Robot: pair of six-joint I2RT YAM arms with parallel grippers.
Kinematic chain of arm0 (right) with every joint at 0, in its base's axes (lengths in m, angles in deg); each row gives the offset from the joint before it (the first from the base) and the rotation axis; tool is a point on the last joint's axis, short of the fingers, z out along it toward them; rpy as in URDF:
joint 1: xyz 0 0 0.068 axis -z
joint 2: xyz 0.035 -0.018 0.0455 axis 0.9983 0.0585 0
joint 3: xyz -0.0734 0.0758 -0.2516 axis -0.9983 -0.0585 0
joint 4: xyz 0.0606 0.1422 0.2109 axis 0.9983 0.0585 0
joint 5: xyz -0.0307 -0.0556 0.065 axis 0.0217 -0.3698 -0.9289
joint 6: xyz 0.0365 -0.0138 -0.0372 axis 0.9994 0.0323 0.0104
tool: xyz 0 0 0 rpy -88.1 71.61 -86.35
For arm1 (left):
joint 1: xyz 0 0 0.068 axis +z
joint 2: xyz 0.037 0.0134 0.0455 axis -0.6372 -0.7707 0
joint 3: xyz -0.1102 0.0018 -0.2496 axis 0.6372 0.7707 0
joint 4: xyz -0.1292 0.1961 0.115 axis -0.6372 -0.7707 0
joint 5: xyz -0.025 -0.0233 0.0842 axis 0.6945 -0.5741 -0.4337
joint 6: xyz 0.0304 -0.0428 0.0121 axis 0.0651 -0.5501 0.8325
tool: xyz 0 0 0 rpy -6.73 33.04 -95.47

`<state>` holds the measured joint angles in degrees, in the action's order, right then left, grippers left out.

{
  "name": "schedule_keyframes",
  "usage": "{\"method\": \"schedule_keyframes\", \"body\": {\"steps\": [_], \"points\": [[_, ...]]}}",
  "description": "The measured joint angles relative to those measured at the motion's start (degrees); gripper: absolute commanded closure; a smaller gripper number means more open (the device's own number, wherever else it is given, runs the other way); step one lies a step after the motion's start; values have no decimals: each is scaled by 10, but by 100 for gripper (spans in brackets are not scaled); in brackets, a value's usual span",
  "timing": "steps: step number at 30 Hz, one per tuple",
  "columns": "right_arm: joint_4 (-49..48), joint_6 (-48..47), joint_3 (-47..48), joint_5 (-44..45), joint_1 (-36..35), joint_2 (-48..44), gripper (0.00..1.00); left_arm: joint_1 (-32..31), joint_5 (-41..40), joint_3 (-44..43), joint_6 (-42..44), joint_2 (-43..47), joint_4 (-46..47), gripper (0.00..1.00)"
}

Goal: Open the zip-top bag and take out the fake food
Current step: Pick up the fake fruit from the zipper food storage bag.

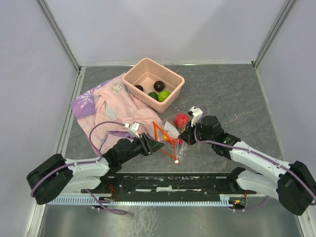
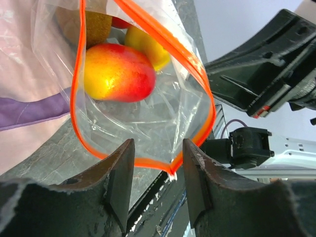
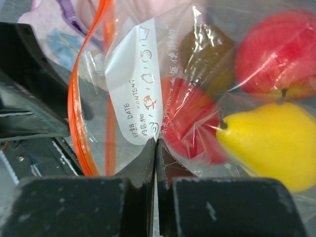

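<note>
Inside the zip-top bag point(image 3: 132, 94), fake food point(image 3: 274, 143) overlaps; right jaws clamp the bag, left jaws apart.

Top camera's up high at the near side, looking down across the whole desk point(image 1: 237, 98). Left wrist camera peers out between its own jaws, tight on the zip-top bag point(image 2: 148, 118). Right wrist camera, equally close, faces that same bag from the opposite side.

The zip-top bag point(image 1: 170, 134) is clear with an orange-red strip; its fake food point(image 2: 116, 71) is red, yellow and brown. Pink-and-purple printed cloth point(image 1: 111, 106) at ten o'clock, salmon-pink tub point(image 1: 145, 78) at twelve. Mottled grey table point(image 1: 232, 94).
</note>
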<state>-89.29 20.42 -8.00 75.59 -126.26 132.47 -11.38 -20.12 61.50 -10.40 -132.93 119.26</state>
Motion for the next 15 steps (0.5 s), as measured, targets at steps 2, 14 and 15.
{"method": "schedule_keyframes", "body": {"steps": [2,14,15], "points": [[-9,0,0,-18,0,3,95,-2,-7,-3,-1,-14,3,47],[-41,-2,0,-89,0,20,80,-7,-24,-18,-5,-62,12,39],[-41,-2,0,-92,0,20,77,-7,-24,-20,-5,-66,13,39]]}}
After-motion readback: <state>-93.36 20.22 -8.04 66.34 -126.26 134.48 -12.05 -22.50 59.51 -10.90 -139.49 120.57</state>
